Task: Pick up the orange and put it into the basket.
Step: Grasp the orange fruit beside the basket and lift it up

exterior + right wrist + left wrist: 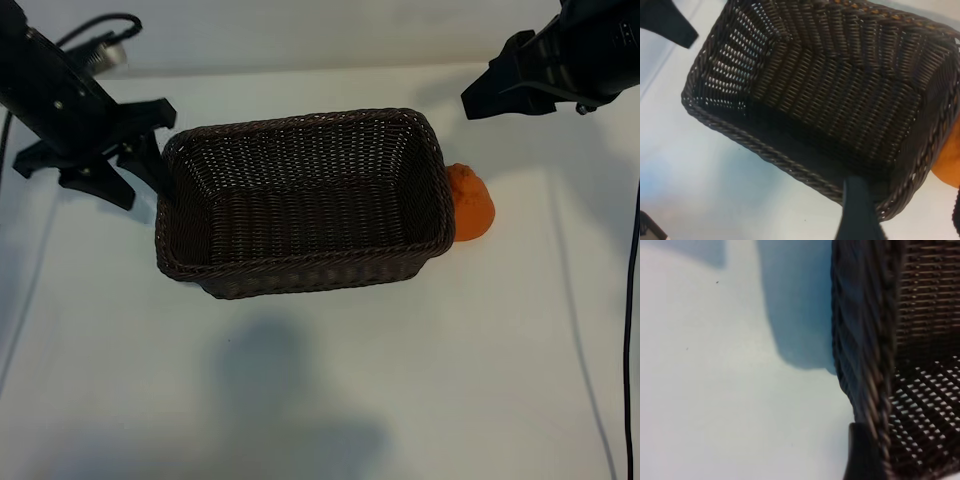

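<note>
1. The orange [471,203] lies on the table, touching the outer end wall of the basket [300,265]; a gripping finger may catch the wicker.
2. The right gripper [490,92] hangs open and empty above it.
3. The left gripper [135,150], open and empty, may push the basket.

A: The basket [300,200] fills the middle of the table [300,400], and its inside lies wide open from above.

B: The orange [470,203] sits tight against the basket's right end wall, so that side of it is blocked.

A: Its outer side faces bare table, though. Left gripper [140,170] crowds the basket's left rim; right gripper [500,85] hangs above the far right corner.
</note>
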{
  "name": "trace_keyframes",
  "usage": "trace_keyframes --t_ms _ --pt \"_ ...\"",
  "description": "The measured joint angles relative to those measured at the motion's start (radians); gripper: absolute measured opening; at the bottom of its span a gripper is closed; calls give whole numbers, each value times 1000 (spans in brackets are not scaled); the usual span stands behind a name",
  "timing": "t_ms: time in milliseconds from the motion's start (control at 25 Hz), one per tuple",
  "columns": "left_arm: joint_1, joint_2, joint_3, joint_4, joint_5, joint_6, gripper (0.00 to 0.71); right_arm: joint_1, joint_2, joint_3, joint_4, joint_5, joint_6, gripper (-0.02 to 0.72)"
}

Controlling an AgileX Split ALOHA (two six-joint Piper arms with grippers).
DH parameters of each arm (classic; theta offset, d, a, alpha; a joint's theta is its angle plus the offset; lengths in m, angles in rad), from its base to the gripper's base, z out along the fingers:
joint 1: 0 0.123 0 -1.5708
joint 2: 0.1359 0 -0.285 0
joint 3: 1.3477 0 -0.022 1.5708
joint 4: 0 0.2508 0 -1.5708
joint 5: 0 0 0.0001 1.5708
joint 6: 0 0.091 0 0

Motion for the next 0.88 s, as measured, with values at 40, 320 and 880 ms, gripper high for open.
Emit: trace_keyframes --t_ms 40,320,880 --pt "4 -16 0 0 0 0 487 0 0 0 5 0 0 447" --pt "25 -88 0 0 0 0 489 0 0 0 18 0 0 447" --pt "32 -93 0 -159 2 79 489 0 0 0 18 -5 0 447"
